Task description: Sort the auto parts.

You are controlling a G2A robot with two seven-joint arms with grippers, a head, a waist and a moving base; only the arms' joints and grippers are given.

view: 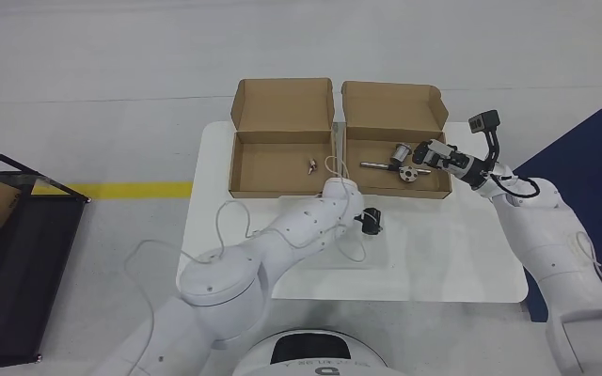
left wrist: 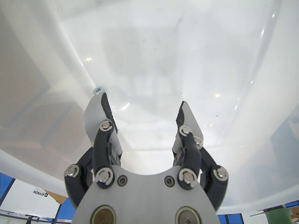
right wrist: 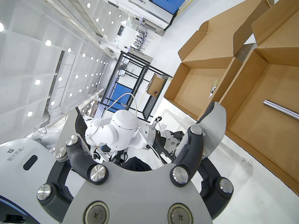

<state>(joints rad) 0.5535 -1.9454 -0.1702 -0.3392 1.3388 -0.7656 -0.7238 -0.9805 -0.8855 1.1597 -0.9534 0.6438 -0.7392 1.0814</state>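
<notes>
cardboard, twice over: the left box and the right box sit open, side by side, at the far side of the white table. the left box holds one small part. the right box holds three: a steel rod, a short cylinder and a round disc. one screw lies in a white tray just beside a fingertip of the left gripper, which is spread wide with nothing in it, low over the table in front of both. the right gripper is wide open too and empty, above the right box near the cylinder.
</notes>
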